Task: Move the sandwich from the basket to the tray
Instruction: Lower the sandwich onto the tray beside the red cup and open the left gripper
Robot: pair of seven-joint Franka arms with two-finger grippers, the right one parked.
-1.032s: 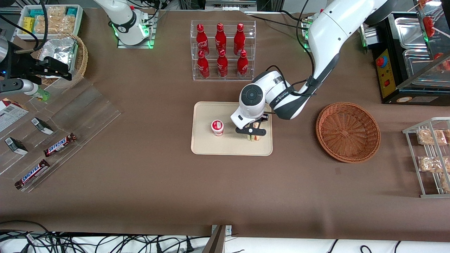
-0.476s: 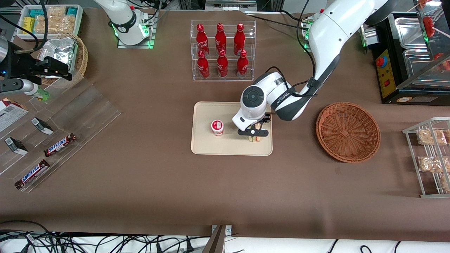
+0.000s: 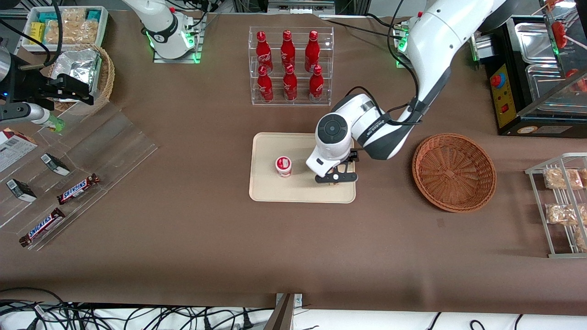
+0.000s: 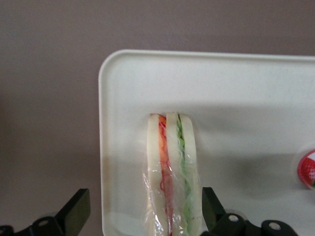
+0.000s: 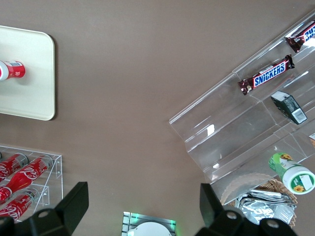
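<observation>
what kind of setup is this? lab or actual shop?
Likely a lab mock-up of a snack shop: bottle rack, Snickers on a clear display, robot bases bolted to the table, loose cables. The gripper, open, is over the sandwich on the tray; the basket is empty.

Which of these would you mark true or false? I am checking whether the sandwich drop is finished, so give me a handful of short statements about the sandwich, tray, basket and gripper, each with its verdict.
1. The sandwich stands on the tray. True.
2. The gripper is shut on the sandwich. False: its fingers are spread, one well clear of the bread, the other close beside it.
3. The basket holds a second sandwich. False: it shows only bare wicker.
4. A small red-and-white cup shares the tray with the sandwich. True.
5. The gripper hangs over the basket. False: it is over the tray, at the edge nearest the basket.
</observation>
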